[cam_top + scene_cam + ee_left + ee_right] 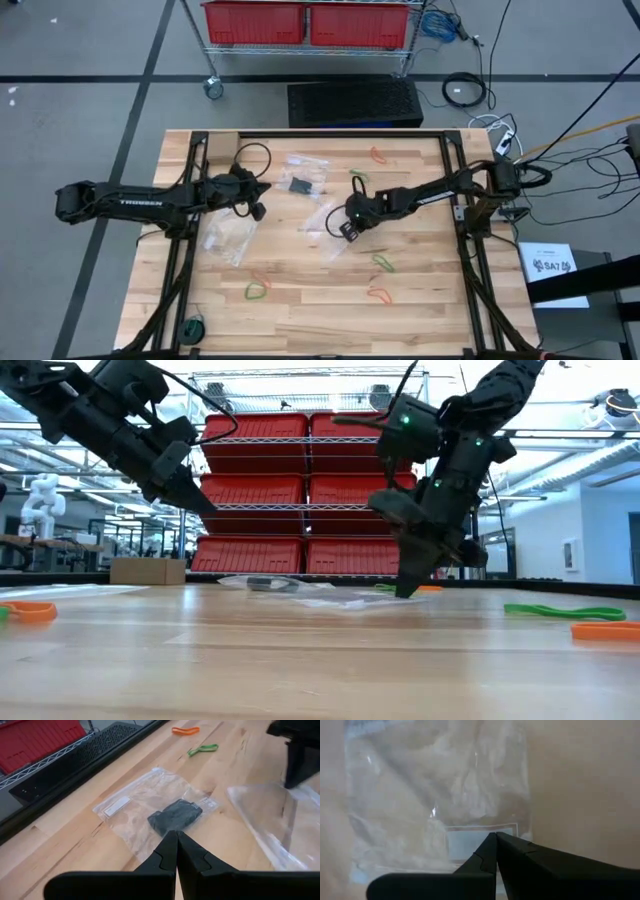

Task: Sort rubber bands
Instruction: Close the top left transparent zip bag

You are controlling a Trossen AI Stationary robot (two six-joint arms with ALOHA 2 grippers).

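Loose rubber bands lie flat on the wooden table (420, 300): orange (378, 154) and green (358, 175) at the far side, green (383, 263), orange (378, 294), orange (260, 279) and green (256, 292) nearer. A zip bag (125, 805) holds a black bundle (175, 815). My left gripper (176, 834) hangs shut above the table, pointing at that bag. My right gripper (496, 835) is shut, tipped steeply down over a clear bag (440, 795) at the table's middle. My right gripper's shut fingertips (405, 592) come down slanting from above at the clear bag, beside its white label (470, 842). The bag lies flat on the table. Whether the tips touch the bag, I cannot tell.
A third clear bag (228, 238) lies crumpled left of centre. A black cable loop (255, 155) on my left arm shows near the far edge, and a small green roll (193, 328) sits at the near left corner. Beyond the table stand a black mat (355, 102) and red bins (305, 22).
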